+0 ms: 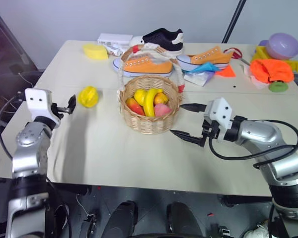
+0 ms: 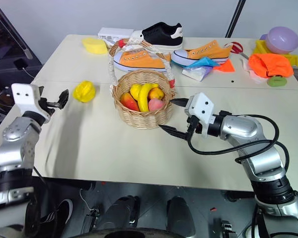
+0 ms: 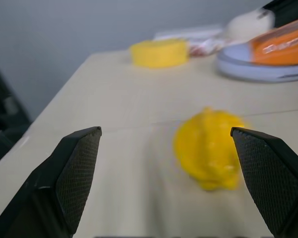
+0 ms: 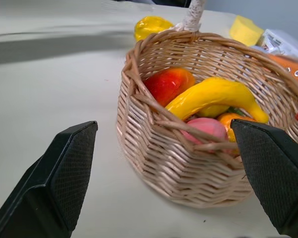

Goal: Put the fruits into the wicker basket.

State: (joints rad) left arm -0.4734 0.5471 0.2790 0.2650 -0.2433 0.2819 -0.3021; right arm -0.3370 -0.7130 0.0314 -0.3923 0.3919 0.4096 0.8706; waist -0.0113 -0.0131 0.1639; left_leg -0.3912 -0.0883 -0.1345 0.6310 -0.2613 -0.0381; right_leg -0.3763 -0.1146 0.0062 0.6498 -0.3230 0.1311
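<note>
Left eye view shows the starfruit point(image 1: 88, 96) left of centre on the surface, beside the wicker basket point(image 1: 150, 122), my spread left pincer point(image 1: 70, 104) near it; glossy, light, probably slippery, so I'd squeeze across its ridges.

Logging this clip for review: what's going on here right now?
The banana already lies in the wicker basket with other fruit. The right end effector sits open and empty beside the basket. The starfruit is on the table to the basket's left, and the open left end effector points at it without touching it.
</note>
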